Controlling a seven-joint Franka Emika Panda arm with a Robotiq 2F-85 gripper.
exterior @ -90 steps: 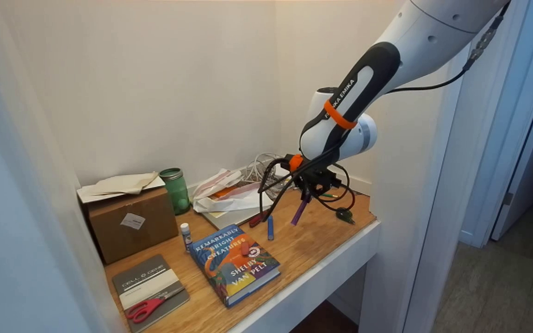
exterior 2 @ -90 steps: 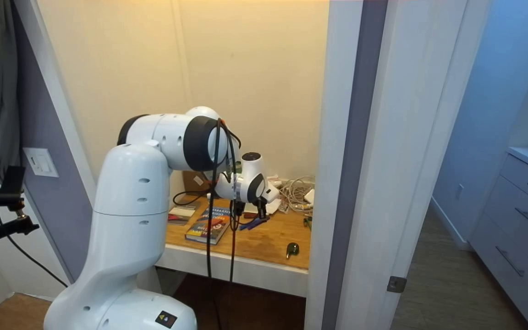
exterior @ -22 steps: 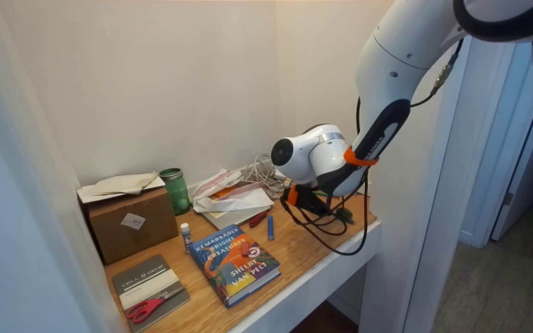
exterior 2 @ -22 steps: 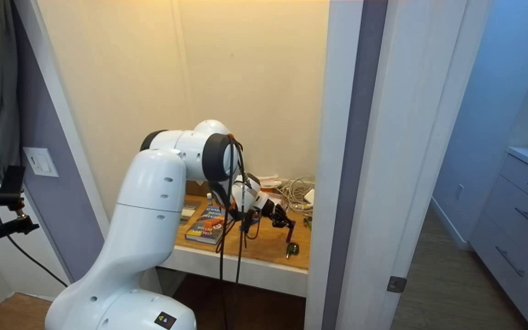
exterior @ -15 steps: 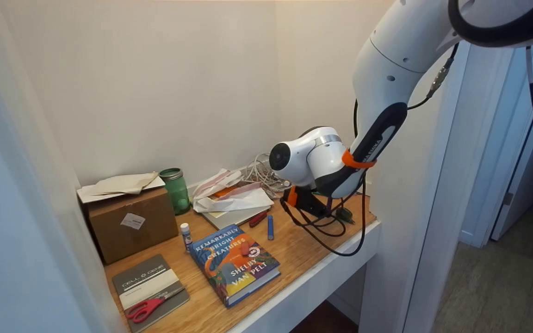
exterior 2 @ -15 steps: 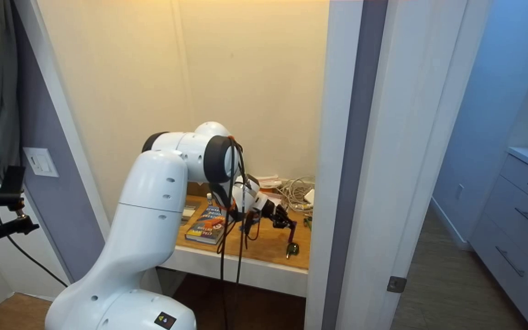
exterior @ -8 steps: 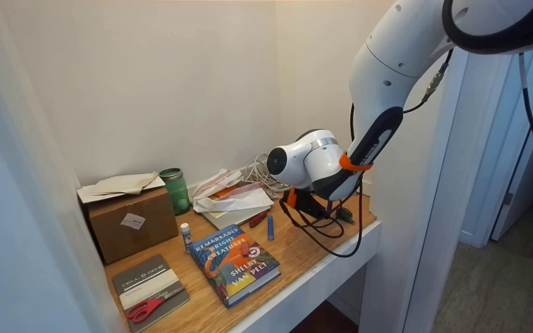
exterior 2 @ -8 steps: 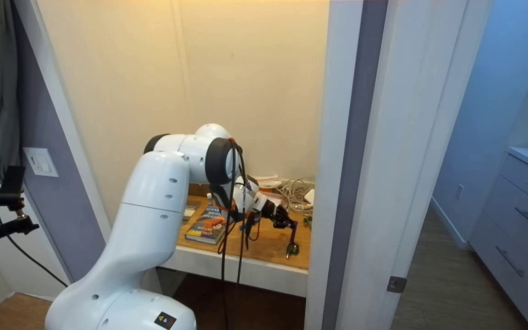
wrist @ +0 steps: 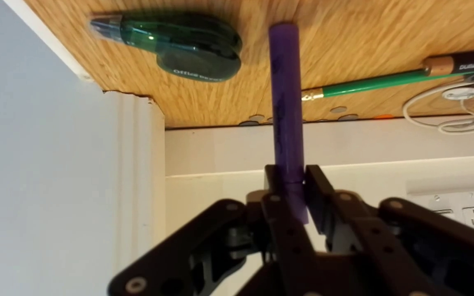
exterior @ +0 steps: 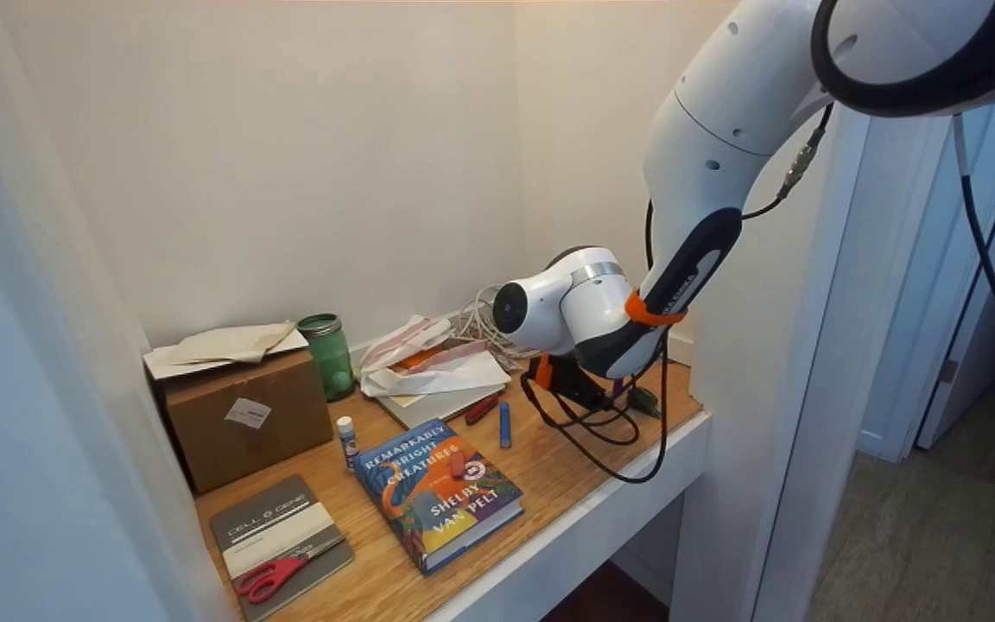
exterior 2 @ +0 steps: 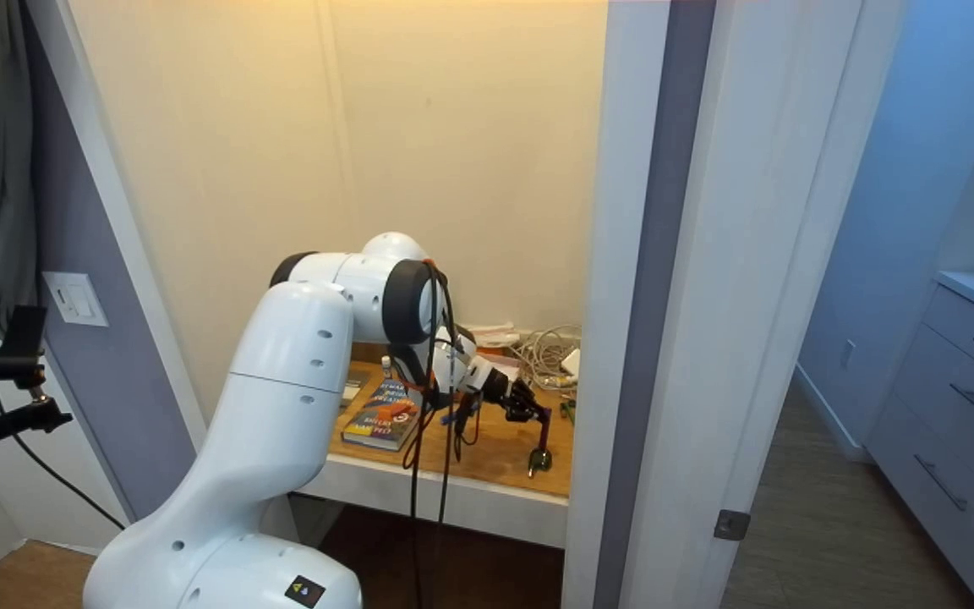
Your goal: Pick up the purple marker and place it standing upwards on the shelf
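Observation:
My gripper (wrist: 291, 176) is shut on the purple marker (wrist: 286, 94) near one end, in the wrist view. The marker's long free part points down to the shelf (wrist: 368, 37). In an exterior view the marker (exterior 2: 544, 433) hangs nearly upright below my gripper (exterior 2: 536, 413). Its lower end is very near the board; I cannot tell whether it touches. In an exterior view only a sliver of the marker (exterior: 618, 385) shows behind the arm and cables. The shelf's light-brown wood (exterior: 541, 484) with its white front edge shows in both exterior views.
A dark green dispenser (wrist: 196, 49) lies close beside the marker's lower end. A green pencil (wrist: 368, 84) and a battery (wrist: 463, 63) lie on the other side. A side wall (wrist: 76, 185) is near. A blue stick (exterior: 505, 425) and the colourful book (exterior: 437, 492) lie farther along.
Since six seconds ago my wrist has turned and carried the marker from mid-shelf toward the dispenser's end. Marker went from slanted to nearly upright. In the last second it sank slightly.

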